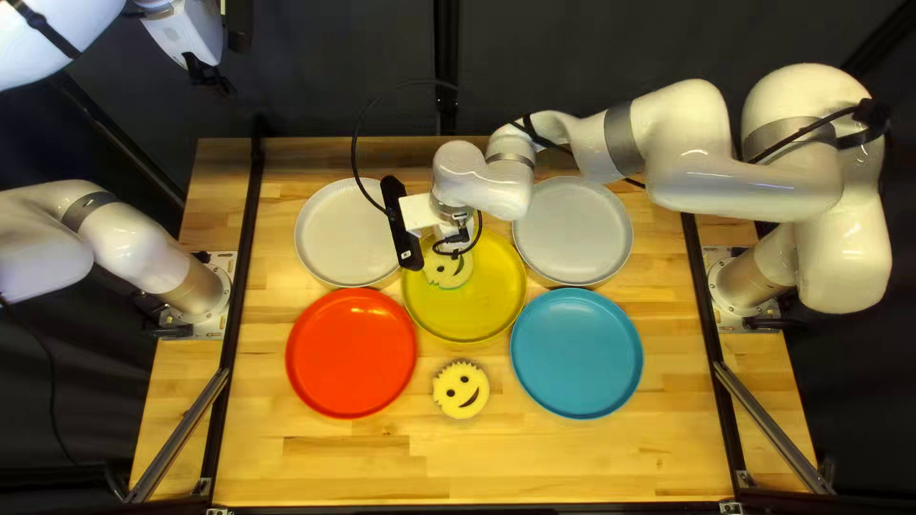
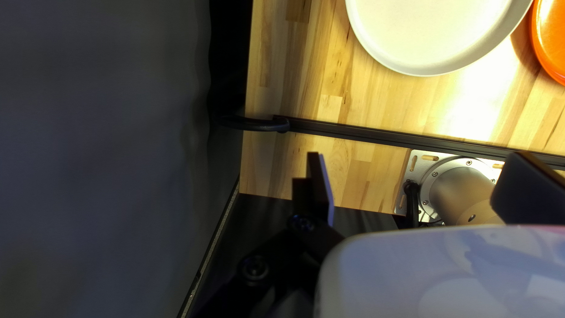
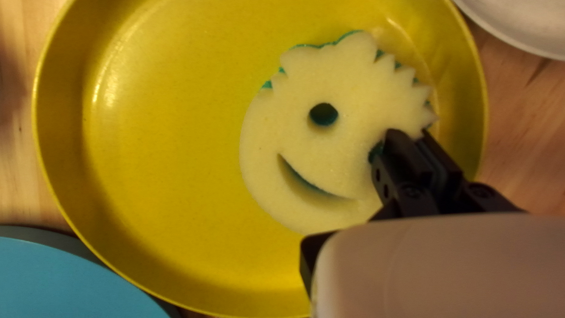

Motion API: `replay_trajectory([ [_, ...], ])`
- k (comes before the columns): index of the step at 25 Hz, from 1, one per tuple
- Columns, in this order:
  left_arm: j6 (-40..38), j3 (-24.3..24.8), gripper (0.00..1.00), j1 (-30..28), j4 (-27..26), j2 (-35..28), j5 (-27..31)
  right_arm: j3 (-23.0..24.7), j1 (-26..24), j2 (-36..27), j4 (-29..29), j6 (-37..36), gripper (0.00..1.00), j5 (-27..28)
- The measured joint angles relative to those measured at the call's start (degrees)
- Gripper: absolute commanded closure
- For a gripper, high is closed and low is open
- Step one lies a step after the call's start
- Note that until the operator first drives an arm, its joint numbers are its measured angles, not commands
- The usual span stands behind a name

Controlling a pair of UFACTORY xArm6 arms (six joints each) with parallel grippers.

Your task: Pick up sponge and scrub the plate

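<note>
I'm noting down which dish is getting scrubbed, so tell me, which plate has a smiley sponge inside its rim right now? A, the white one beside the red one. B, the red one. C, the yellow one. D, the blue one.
C: the right wrist view shows the smiley sponge inside the rim of the yellow plate, while the other sponge lies off all the plates.

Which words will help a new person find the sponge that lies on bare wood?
On the wooden table, look for the yellow plate in the middle. Below it in the top left view, between the red plate and the blue plate, lies a round yellow sponge with a smile. It touches no plate, while the other sponge is on the yellow plate.
</note>
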Motion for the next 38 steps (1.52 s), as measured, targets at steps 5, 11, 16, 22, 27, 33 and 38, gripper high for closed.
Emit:
replay_trajectory([
  [5, 0.0, 0.0, 0.0, 0.0, 0.0, 0.0, 0.0, -1.5, 1.3, 0.68, -0.04, 1.03, 1.0, 0.78],
  [11, 0.0, 0.0, 0.0, 0.0, 0.0, 0.0, 0.0, -2.18, 3.45, 1.11, -0.7, 2.34, 1.0, 0.44],
  [16, 0.0, 0.0, 0.0, 0.0, 0.0, 0.0, 0.0, -0.36, 6.14, 0.12, -1.73, 4.29, 1.0, -1.07],
  [22, 0.0, 0.0, 0.0, 0.0, 0.0, 0.0, 0.0, 2.35, 9.77, -1.8, -3.83, 7.91, 1.0, -3.0],
  [27, 0.0, 0.0, 0.0, 0.0, 0.0, 0.0, 0.0, 3.07, 10.8, -2.4, -5.1, 9.15, 1.0, -3.5],
  [33, 0.0, 0.0, 0.0, 0.0, 0.0, 0.0, 0.0, 3.24, 6.56, -1.95, -3.12, 4.38, 1.0, -3.58],
  [38, 0.0, 0.0, 0.0, 0.0, 0.0, 0.0, 0.0, 4.0, 2.2, -2.16, -0.12, -0.4, 1.0, -3.37],
])
